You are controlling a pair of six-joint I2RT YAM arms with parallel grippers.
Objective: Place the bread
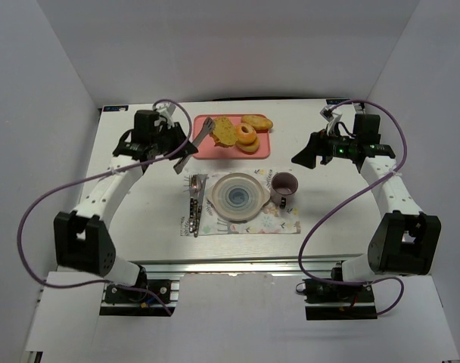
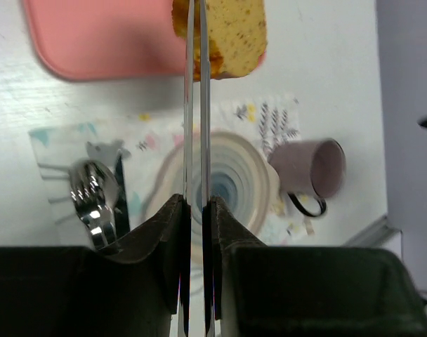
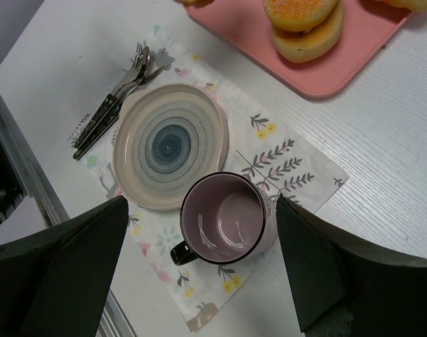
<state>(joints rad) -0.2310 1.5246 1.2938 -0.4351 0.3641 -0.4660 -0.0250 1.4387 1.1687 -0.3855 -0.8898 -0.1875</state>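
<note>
- The left gripper (image 2: 196, 210) is clamped tight on a pair of metal tongs (image 2: 188, 119). The two thin blades run out side by side from between its fingers toward the far edge of the tabletop.
- The tongs' tips pinch the bread (image 2: 234, 31), a golden toasted slice. It sits over the left-middle part of the pink tray (image 2: 101, 42). The slice is raised off the tray.
- The right gripper (image 1: 304, 157) hangs with its jaws spread wide and nothing between them, above the right side of the tabletop, beyond the mug (image 3: 224, 217).
- The tray sits at the middle of the tabletop's far edge. It carries a ring doughnut (image 1: 250, 144) and, toward its far-right corner, an oval bun (image 1: 258, 121).
- A patterned placemat (image 1: 279, 221) lies near the middle of the tabletop. On it are a bare ringed plate (image 3: 133, 133), the upright, empty mauve mug just beside the plate at the mat's far-right corner, and cutlery (image 1: 194, 204) along its left edge.
</note>
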